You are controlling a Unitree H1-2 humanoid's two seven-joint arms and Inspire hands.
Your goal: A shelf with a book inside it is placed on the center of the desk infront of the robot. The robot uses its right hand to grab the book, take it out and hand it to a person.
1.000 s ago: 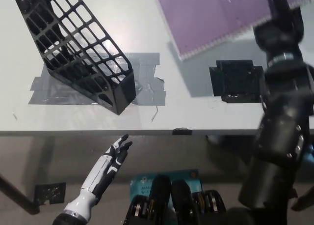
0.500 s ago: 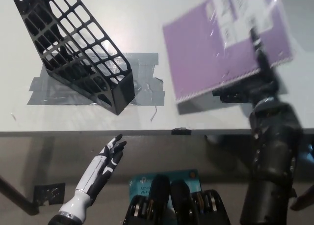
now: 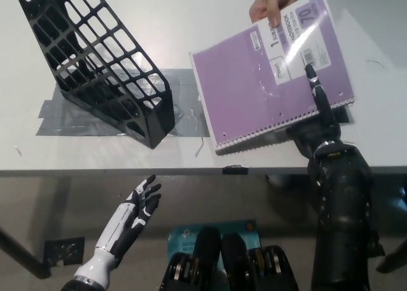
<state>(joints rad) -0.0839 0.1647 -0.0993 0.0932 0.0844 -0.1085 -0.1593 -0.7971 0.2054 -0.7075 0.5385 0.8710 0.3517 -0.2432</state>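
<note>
Notebook, purple, spiral-bound: flat cover with a white label strip printed in dark lettering and a barcode near its upper right corner; wire spiral runs along the lower edge, white page edges visible beneath it. Held tilted above the right half of the pale grey bench, clear of the shelf.

Right hand, black: closed on the notebook at its lower right edge, one finger lying across the cover, the rest underneath out of sight; black forearm rising from the lower right.

Person's hand: at the top edge of the view, fingers gripping the notebook's upper corner by the label.

Shelf, black plastic lattice file holder: standing slanted on the left half of the bench, nothing inside it, its foot on strips of grey tape.

Left hand, white with black fingers: resting below the bench's front edge at lower left, fingers spread, holding nothing.

Black square plate: on the bench under the notebook, mostly hidden.
</note>
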